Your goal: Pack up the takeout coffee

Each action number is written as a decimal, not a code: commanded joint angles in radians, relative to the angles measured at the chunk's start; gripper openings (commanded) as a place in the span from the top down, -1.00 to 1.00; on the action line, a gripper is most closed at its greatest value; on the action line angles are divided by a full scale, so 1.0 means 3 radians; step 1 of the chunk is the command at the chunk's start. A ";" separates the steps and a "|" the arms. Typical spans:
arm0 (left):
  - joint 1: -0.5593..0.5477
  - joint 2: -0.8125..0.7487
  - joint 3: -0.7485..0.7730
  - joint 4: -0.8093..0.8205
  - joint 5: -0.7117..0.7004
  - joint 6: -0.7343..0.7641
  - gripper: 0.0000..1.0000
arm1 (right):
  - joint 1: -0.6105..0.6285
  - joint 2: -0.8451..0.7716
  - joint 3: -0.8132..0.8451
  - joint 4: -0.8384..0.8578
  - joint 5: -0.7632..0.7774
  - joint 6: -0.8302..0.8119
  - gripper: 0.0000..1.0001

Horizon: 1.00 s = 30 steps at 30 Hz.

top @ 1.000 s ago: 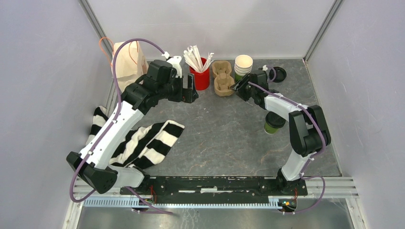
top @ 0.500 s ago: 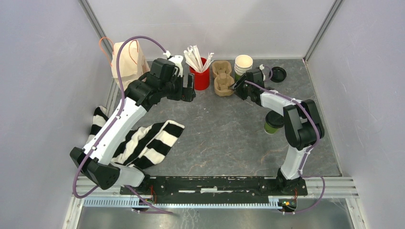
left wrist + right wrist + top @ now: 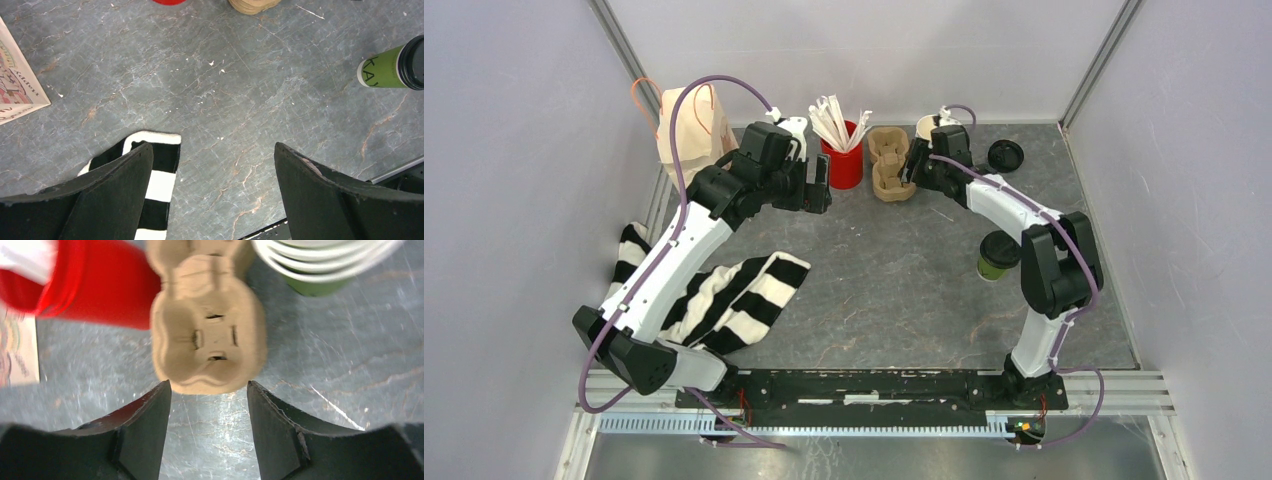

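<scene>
The right gripper [image 3: 209, 430] has its fingers [image 3: 145, 425] apart with nothing clamped. Their tips sit at the near end of the brown moulded-pulp cup carrier [image 3: 207, 340]; whether they touch it cannot be told. The left gripper [image 3: 212, 195] is spread wide and empty above the grey stone-patterned table [image 3: 225, 100], one finger over the edge of the black-and-white striped cloth [image 3: 155, 170]. The takeout coffee, a small green paper cup with a black lid [image 3: 997, 255], stands upright on the table beside the right arm's forearm, well apart from both grippers. Bare table lies between the arms. The carrier is hemmed in by the red cup of white stirrers [image 3: 846, 160] on its left and the stack of cream-rimmed green cups [image 3: 320, 260] on its right. The top view alone shows a loose black lid [image 3: 1006, 155] near the back edge. The left wrist view shows the white lettering on the coffee cup's side and a corner of the printed paper bag [image 3: 17, 85].
</scene>
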 commanded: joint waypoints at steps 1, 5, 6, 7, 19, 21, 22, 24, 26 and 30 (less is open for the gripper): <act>0.0020 -0.0014 0.0084 0.0045 -0.0065 0.0139 -0.93 | 0.0072 -0.0151 0.0165 0.0195 -0.0573 -0.1267 -0.31; 0.0025 -0.0018 0.0089 0.0009 -0.0023 0.0149 -0.93 | 0.0075 0.0238 0.0688 -0.0069 -0.0829 -0.1527 -0.32; 0.0025 -0.0023 0.0093 -0.0001 -0.0012 0.0149 -0.93 | 0.0075 0.0309 0.0758 -0.0091 -0.0836 -0.1529 -0.32; 0.0025 -0.0028 0.0097 -0.0009 0.0005 0.0149 -0.93 | 0.0074 0.0347 0.0780 -0.0060 -0.0849 -0.1510 -0.32; 0.0033 -0.0083 0.0091 -0.0068 -0.0067 0.0160 -0.93 | 0.0083 0.0716 0.0887 0.0236 -0.0998 -0.1145 -0.28; 0.0036 -0.0073 0.0092 -0.0065 -0.0068 0.0165 -0.93 | 0.0089 0.0759 0.0899 0.0264 -0.0996 -0.1056 -0.30; 0.0032 -0.0065 0.0092 -0.0066 -0.0065 0.0171 -0.93 | 0.0088 0.0787 0.0908 0.0273 -0.0995 -0.1026 -0.31; 0.0038 -0.0056 0.0105 -0.0064 -0.0058 0.0178 -0.93 | 0.0085 0.0830 0.0933 0.0291 -0.1004 -0.0938 -0.32; 0.0041 -0.0042 0.0115 -0.0066 -0.0065 0.0186 -0.93 | 0.0088 0.0889 0.0969 0.0281 -0.0995 -0.0858 -0.30; 0.0046 -0.0041 0.0111 -0.0066 -0.0066 0.0199 -0.93 | 0.0086 0.0982 0.1039 0.0283 -0.1008 -0.0735 -0.21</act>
